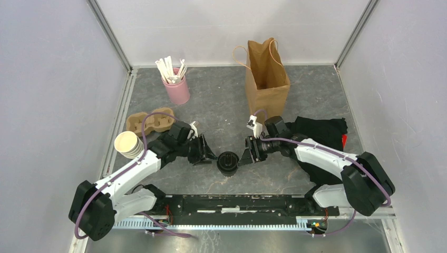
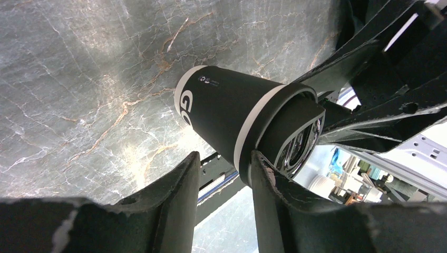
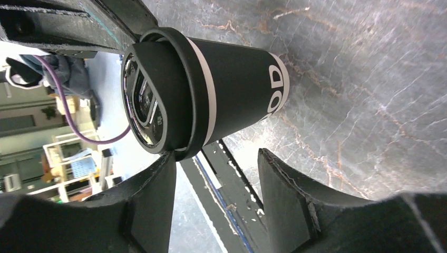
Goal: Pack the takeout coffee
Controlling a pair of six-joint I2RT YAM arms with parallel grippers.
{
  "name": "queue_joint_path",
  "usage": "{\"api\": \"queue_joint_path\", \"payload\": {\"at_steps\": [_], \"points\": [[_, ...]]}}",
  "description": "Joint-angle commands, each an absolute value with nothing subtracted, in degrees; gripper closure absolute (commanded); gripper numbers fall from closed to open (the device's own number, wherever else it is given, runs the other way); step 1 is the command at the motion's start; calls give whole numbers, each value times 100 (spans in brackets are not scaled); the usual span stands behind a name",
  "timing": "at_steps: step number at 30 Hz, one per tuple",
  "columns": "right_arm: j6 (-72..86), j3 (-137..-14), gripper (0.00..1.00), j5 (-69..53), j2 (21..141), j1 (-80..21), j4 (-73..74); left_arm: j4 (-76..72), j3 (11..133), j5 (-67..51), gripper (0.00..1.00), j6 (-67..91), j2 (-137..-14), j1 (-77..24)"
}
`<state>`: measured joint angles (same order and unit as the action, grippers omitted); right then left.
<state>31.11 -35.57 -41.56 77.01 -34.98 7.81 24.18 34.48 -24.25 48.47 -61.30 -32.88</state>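
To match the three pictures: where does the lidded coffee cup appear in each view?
Top external: the coffee cup, low centre.
Left wrist: centre, its lid toward the right.
Right wrist: upper centre, lid toward the left.
Shared landmark: the grey marbled tabletop.

I've got the lidded coffee cup [image 1: 228,162] standing on the worktop [image 1: 221,108], centre, toward the near edge. Left gripper [image 1: 210,155] is just left of it and right gripper [image 1: 246,156] just right, with the cup between them. Paper bag [image 1: 267,79] stands upright behind the cup, back right of centre. Cup of sticks [image 1: 176,88] is back left. Cardboard cup carrier [image 1: 149,122] lies in front of that, with the stack of paper cups [image 1: 128,144] nearer still, at the left edge. Cloth [image 1: 322,130] lies on the right, under the right arm.
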Motion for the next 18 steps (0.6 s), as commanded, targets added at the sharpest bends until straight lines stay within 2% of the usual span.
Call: {"api": "queue_joint_path", "payload": {"at_steps": [1,9,14,18], "points": [[1775,-3356,43,-452,8027,-3494,1843,3742,2983,-1815,54,4684,-6251,-3397],[1652,-4024,38,-2412,7469,-3513,1837,2995,3458,-2575,44,4647,-5899,-3393],[1739,-4486,33,-2673,7158,-3513,2226,3161,4007,-2372,42,4608,-5999,-3393],[1483,-4854,22,-2689,6925,-3599,2653,3288,4266,-2115,42,4573,-5885,-3393]]}}
